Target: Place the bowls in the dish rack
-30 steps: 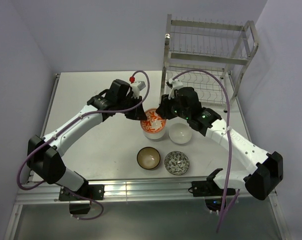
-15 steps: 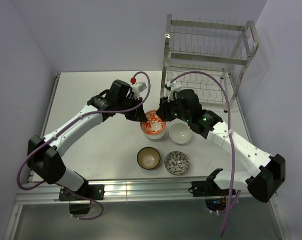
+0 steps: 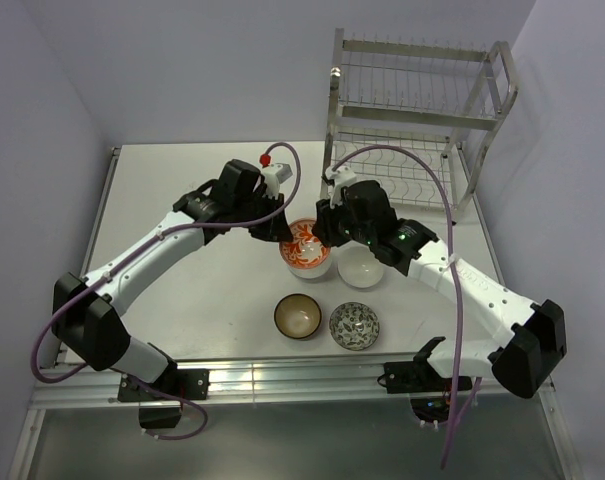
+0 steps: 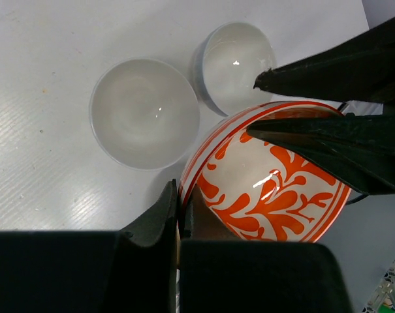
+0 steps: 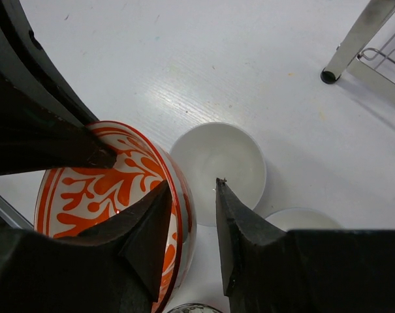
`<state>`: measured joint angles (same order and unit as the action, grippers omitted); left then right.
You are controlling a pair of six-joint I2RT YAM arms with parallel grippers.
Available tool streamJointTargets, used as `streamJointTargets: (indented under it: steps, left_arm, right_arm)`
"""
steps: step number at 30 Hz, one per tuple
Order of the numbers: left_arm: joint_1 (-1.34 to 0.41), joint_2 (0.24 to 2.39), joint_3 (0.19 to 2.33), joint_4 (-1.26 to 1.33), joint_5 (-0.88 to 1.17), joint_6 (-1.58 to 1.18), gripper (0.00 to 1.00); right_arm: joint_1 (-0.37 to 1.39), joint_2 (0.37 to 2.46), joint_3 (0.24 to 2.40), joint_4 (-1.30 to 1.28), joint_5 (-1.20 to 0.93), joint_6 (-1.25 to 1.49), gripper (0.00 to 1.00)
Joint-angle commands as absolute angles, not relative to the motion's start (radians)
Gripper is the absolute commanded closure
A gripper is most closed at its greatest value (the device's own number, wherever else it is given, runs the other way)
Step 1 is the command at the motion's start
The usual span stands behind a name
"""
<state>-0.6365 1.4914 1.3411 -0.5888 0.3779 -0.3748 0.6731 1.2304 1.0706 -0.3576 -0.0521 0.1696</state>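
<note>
The orange-red patterned bowl (image 3: 307, 245) hangs well above the table, over a plain white bowl (image 4: 145, 112). My left gripper (image 3: 282, 233) is shut on its left rim, which the left wrist view shows pinched between the jaws (image 4: 179, 199). My right gripper (image 3: 324, 232) is open and straddles the opposite rim (image 5: 192, 182), one finger inside the bowl (image 5: 99, 189) and one outside with a gap. A second white bowl (image 3: 362, 267) sits to the right. The brown bowl (image 3: 297, 316) and grey patterned bowl (image 3: 354, 325) stand nearer the front. The dish rack (image 3: 422, 110) is at the back right.
A rack leg (image 5: 357, 39) stands on the table a short way beyond the white bowls (image 5: 217, 163). The right arm's purple cable arcs up in front of the rack's lower tier. Grey walls close in on both sides.
My right gripper has barely moved, still at the orange-red bowl's right rim. The left gripper and the bowl have stayed put.
</note>
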Motion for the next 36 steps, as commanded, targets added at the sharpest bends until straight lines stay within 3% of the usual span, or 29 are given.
streamJointTargets:
  steps: [1,3,4,7,8,11,13,15,17,27,36]
  left_arm:
    - [-0.644,1.422,1.35,-0.535,0.385,-0.371,1.0]
    - [-0.647,1.42,1.347,-0.532,0.391,-0.374,1.0]
    - [-0.647,1.422,1.347,-0.532,0.394,-0.376,1.0]
    - [-0.647,1.425,1.347,-0.534,0.402,-0.379,1.0]
    - [-0.647,1.427,1.345,-0.534,0.406,-0.379,0.99]
    - [-0.647,1.427,1.338,-0.534,0.41,-0.383,0.85]
    - [-0.641,1.427,1.333,-0.534,0.431,-0.385,0.47]
    - [-0.612,1.424,1.331,-0.538,0.468,-0.399,0.16]
    - [-0.582,1.419,1.335,-0.543,0.498,-0.396,0.01]
    - [-0.437,1.341,1.333,-0.581,0.477,-0.347,0.0]
    - [-0.384,1.321,1.327,-0.577,0.431,-0.344,0.0]
  right_arm:
    - [0.683,1.238,1.085,-0.362,-0.028,0.146,0.63]
    - [0.684,1.246,1.088,-0.359,-0.014,0.153,0.7]
    - [0.684,1.246,1.091,-0.356,-0.011,0.155,0.81]
    - [0.684,1.246,1.092,-0.347,-0.002,0.158,1.0]
    - [0.684,1.243,1.095,-0.345,-0.002,0.16,1.0]
    - [0.684,1.233,1.103,-0.347,0.037,0.155,1.0]
    - [0.684,1.226,1.101,-0.347,0.074,0.15,1.0]
    - [0.681,1.207,1.083,-0.336,0.097,0.14,1.0]
    - [0.67,1.178,1.057,-0.328,0.127,0.132,1.0]
    - [0.595,1.078,0.887,-0.115,0.454,-0.02,1.0]
    - [0.378,1.209,0.933,0.032,0.664,-0.052,1.0]
